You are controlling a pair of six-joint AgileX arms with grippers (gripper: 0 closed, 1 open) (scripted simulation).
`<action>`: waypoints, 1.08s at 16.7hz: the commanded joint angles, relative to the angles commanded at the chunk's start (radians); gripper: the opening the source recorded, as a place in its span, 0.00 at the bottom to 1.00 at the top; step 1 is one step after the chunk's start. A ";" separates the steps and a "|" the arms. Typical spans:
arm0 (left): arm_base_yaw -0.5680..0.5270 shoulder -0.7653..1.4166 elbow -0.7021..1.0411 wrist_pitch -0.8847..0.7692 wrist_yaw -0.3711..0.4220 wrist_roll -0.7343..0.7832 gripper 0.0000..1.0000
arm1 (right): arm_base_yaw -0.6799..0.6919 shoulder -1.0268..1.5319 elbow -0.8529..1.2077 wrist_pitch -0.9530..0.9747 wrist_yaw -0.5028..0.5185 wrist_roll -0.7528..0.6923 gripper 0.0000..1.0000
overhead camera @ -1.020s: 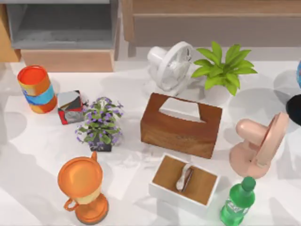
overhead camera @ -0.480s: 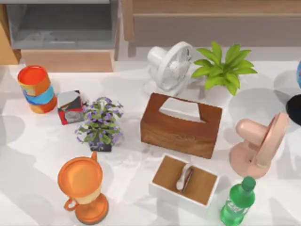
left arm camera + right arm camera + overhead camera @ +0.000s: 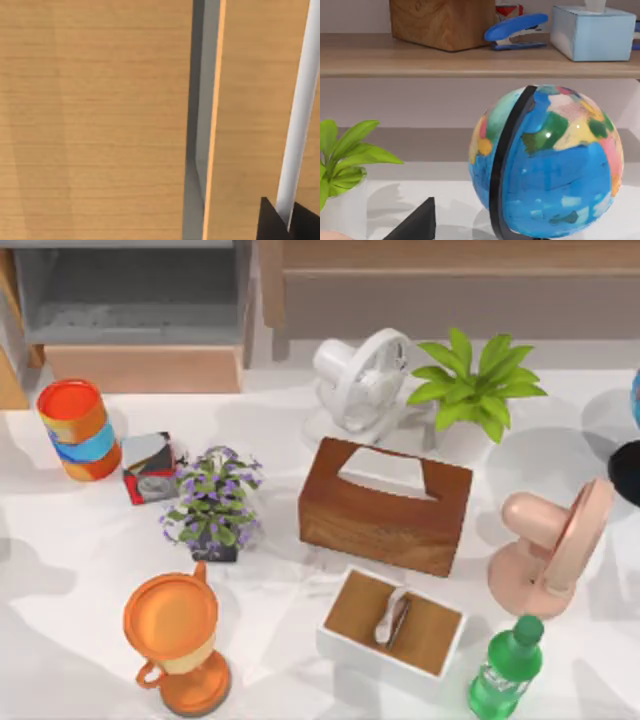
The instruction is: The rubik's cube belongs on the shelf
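— Upper right of frame: shelf [image 3: 450,255]. Where's the rubik's cube?
— Cannot tell. Left tool [image 3: 287,222] faces wood panelling [image 3: 100,120]; apart or together, cannot tell. Best locate cube first, then approach slowly.

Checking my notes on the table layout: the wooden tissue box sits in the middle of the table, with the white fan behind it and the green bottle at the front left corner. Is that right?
Not quite. The top view shows the green bottle at the front right, not the front left; the orange trophy cup stands at the front left. The wooden tissue box is in the middle of the table, and the white fan is behind it.
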 joint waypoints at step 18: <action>0.082 -0.096 -0.236 0.130 0.088 0.006 0.00 | 0.000 0.000 0.000 0.000 0.000 0.000 1.00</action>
